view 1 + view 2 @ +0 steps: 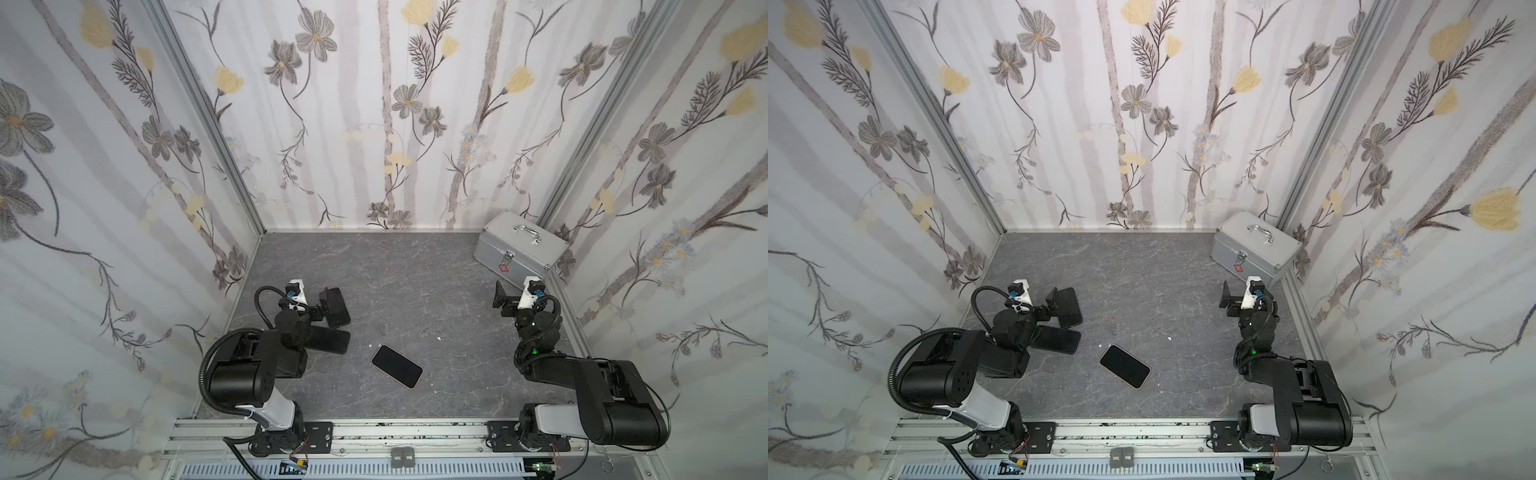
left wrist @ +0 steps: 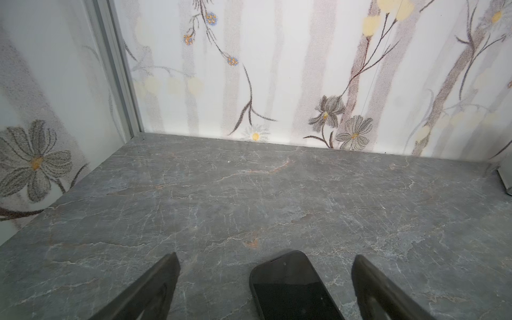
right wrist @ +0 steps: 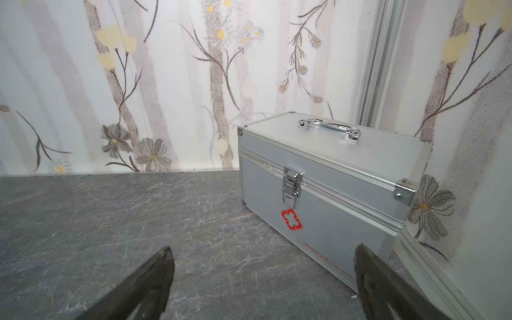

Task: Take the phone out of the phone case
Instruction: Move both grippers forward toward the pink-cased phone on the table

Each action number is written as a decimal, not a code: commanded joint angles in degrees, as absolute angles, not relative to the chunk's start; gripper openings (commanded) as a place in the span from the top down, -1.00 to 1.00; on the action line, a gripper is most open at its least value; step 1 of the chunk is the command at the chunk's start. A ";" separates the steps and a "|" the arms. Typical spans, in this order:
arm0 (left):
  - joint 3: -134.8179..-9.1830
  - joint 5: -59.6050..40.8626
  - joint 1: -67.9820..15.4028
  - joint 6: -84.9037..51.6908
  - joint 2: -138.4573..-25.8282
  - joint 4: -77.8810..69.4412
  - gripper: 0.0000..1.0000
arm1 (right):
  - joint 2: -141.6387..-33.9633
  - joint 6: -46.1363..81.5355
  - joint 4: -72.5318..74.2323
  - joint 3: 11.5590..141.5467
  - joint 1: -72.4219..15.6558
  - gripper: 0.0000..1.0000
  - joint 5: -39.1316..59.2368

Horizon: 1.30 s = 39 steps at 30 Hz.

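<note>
Left gripper (image 2: 265,255) and right gripper (image 3: 263,246) gape empty; dark-screened, peach-rimmed phone (image 1: 397,366) lies flat.

The far middle of the bench (image 1: 374,270) is bare, so my right claw (image 3: 263,246) can swing left there. A silver box (image 1: 519,245) fills the far right corner. Two dark flat things (image 1: 332,341) lie on the left, one just under my left claw (image 2: 266,255). A phone (image 1: 397,366) lies in the near middle.

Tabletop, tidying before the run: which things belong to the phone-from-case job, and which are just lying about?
Job: phone with peach rim, mid-table; left gripper and right gripper, both open, empty.
Lying about: silver first-aid box in the far corner; two dark slabs by the left gripper, role unclear.
</note>
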<state>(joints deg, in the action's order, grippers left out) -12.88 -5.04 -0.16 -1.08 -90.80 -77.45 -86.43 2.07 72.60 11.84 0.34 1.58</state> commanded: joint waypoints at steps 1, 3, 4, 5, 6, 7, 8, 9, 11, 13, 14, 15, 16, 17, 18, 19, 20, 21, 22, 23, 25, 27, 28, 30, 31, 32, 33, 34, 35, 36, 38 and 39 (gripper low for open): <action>-13.30 -6.53 -0.07 -0.99 -90.79 -77.24 -1.00 | -86.48 1.70 73.91 12.19 0.26 -0.99 1.89; -13.27 -6.64 0.00 -1.05 -90.73 -77.22 -1.00 | -86.49 1.67 73.99 12.10 0.26 -0.99 1.93; -13.32 -6.52 0.00 -1.03 -90.72 -77.25 -1.00 | -86.49 1.75 74.00 12.04 0.27 -0.99 1.93; -13.24 -6.61 -0.02 -1.02 -90.79 -77.19 -1.00 | -86.48 1.84 74.00 12.05 0.35 -0.99 1.93; -13.27 -6.57 0.00 -1.00 -90.79 -77.26 -1.00 | -86.48 1.84 74.00 12.04 0.35 -0.99 2.01; -13.27 -6.60 0.00 -1.05 -90.79 -77.22 -1.00 | -86.48 1.84 74.08 12.04 0.35 -0.99 1.85; -13.27 -6.60 -0.04 -1.05 -90.79 -77.25 -1.00 | -86.48 2.21 74.08 11.97 0.35 -0.99 0.72; -13.29 -6.21 0.00 -1.05 -90.75 -77.24 -1.00 | -86.46 2.52 74.29 11.92 0.35 -0.99 -0.14; -13.51 -0.83 -0.07 -2.94 -90.88 -77.25 -1.00 | -86.48 2.71 74.36 11.82 0.35 -0.99 -0.44; -12.91 2.29 0.00 -4.48 -90.45 -77.35 -1.00 | -86.48 2.64 74.22 11.94 0.33 -0.99 -0.44; -13.10 2.37 0.00 -4.50 -90.55 -77.32 -1.00 | -86.49 2.67 74.26 11.93 0.35 -0.99 -0.44; -13.18 2.46 -0.01 -4.47 -90.57 -77.34 -1.00 | -86.49 2.65 74.27 11.94 0.35 -0.99 -0.44; -13.10 2.30 -0.08 -4.36 -90.66 -77.34 -1.00 | -86.44 2.59 74.27 11.95 0.35 -0.99 -0.40; -12.97 1.42 -0.18 -4.00 -90.57 -77.40 -1.00 | -86.47 2.23 74.42 11.95 0.28 -0.99 -0.02; -12.55 0.07 -0.74 -2.87 -89.73 -77.44 -1.00 | -86.33 2.20 74.76 11.70 0.11 -0.99 -0.01; -12.03 1.31 -2.01 -1.43 -88.56 -77.46 -1.00 | -85.88 1.88 75.09 11.32 0.01 -0.99 0.17; -11.45 4.01 -3.52 -0.35 -86.86 -77.38 -1.00 | -84.82 1.39 74.85 10.98 -0.44 -0.99 -0.27; -10.49 7.14 -4.92 0.41 -84.52 -77.34 -1.00 | -83.19 0.86 74.49 10.38 -1.30 -0.99 -1.66; -9.47 10.55 -6.36 0.96 -81.55 -77.14 -1.00 | -81.25 0.33 73.57 9.92 -2.06 -0.99 -3.03; -8.42 13.81 -8.03 1.27 -78.85 -76.54 -1.00 | -79.42 -0.06 71.79 9.84 -2.82 -0.99 -3.81; -7.42 21.38 -11.48 0.02 -71.67 -71.01 -1.00 | -74.76 -0.18 64.23 11.11 -4.31 -0.99 -5.86; -8.46 27.85 -14.09 -5.21 -65.18 -62.72 -1.00 | -70.89 0.15 57.86 12.65 -5.65 -0.99 -6.05; -9.20 31.32 -16.48 -4.94 -62.46 -58.86 -1.00 | -69.17 0.74 55.43 13.12 -6.00 -0.99 -5.96; -10.78 37.79 -19.95 -6.86 -58.56 -53.04 -1.00 | -65.64 2.52 50.55 14.40 -6.58 -0.99 -5.88; -12.34 38.15 -20.94 -8.31 -56.62 -48.39 -1.00 | -63.65 4.66 47.65 15.33 -6.67 -0.99 -5.76; -14.25 37.61 -21.64 -9.78 -55.47 -43.47 -1.00 | -62.12 6.54 45.36 16.18 -6.68 -0.99 -5.39; -16.63 37.53 -22.66 -12.14 -54.72 -37.84 -1.00 | -60.49 8.90 42.49 17.13 -6.76 -0.99 -4.78; -18.85 37.88 -23.82 -14.51 -54.42 -32.68 -1.00 | -59.44 11.84 39.18 18.44 -6.97 -0.99 -4.82; -20.66 39.01 -25.06 -16.76 -54.42 -28.39 -1.00 | -59.01 13.66 35.54 20.35 -7.32 -0.99 -4.79; -22.70 40.71 -26.62 -20.05 -54.49 -23.91 -1.00 | -58.93 14.90 30.77 22.76 -8.04 -0.99 -4.32; -25.34 44.10 -29.31 -27.37 -54.06 -15.35 -1.00 | -59.55 17.07 22.50 27.32 -9.56 -0.99 -2.48; -26.18 43.52 -30.19 -31.41 -53.57 -12.54 -1.00 | -59.97 18.61 18.91 29.23 -10.28 -0.99 -1.58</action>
<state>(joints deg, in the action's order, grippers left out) -23.92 37.82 -28.64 -18.28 -54.28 -29.91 -59.48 12.25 33.76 25.80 -9.10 -4.34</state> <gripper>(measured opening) 0.997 0.996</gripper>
